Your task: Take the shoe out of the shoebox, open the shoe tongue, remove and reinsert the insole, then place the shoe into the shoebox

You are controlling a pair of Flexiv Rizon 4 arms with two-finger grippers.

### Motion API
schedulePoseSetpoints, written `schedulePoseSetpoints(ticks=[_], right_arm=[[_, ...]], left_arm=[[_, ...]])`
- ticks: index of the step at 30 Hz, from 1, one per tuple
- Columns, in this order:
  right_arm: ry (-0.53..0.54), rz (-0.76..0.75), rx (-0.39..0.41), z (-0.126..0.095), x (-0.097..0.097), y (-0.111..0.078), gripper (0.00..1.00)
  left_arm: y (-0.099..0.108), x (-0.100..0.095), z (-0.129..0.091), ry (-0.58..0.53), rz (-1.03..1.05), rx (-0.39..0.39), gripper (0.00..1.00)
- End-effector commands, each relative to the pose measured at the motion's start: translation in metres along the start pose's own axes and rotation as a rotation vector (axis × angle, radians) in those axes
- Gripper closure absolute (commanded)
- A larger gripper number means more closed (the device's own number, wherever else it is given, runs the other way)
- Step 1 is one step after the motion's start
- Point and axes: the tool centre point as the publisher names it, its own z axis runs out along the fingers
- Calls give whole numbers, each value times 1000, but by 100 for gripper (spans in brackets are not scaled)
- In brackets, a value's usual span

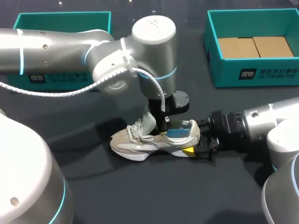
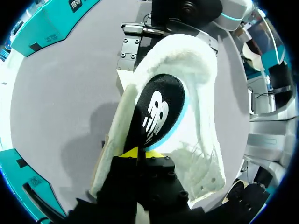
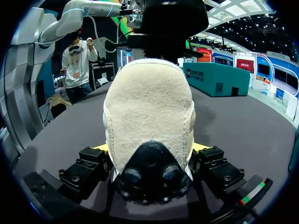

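A beige sneaker [image 1: 140, 142] lies on the dark table with its toe toward my left. My left gripper [image 1: 164, 127] comes down from above into the shoe's opening. Its yellow tips [image 2: 138, 153] are shut on the near edge of the black, blue-rimmed insole [image 2: 156, 109], which lies inside the fleecy lining of the sneaker [image 2: 201, 79]. The insole shows as a blue patch [image 1: 180, 132] at the heel. My right gripper [image 1: 200, 145] comes in level from the right and is shut on the heel, its fingers [image 3: 96, 161] pressing both sides of the sneaker [image 3: 149, 112].
The open teal shoebox [image 1: 254, 72] with a cardboard bottom stands at the back right. A second teal box part [image 1: 60, 21] sits at the back left, partly behind my left arm. Bare table lies in front of the sneaker.
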Motion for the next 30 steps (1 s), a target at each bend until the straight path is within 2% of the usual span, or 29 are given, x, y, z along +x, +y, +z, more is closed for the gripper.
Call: schedulePoseSetpoints(ticks=[1, 13, 22, 30], right_arm=[[0, -1, 4, 2, 1, -2, 100], [0, -1, 4, 2, 1, -2, 100], [0, -1, 4, 2, 1, -2, 100], [0, -1, 4, 2, 1, -2, 100]], left_arm=[[19, -3, -15, 7, 15, 85, 100], [14, 19, -36, -4, 68, 186, 100], [15, 22, -50, -29, 42, 269, 100], [-7, 25, -56, -76, 32, 283, 100]])
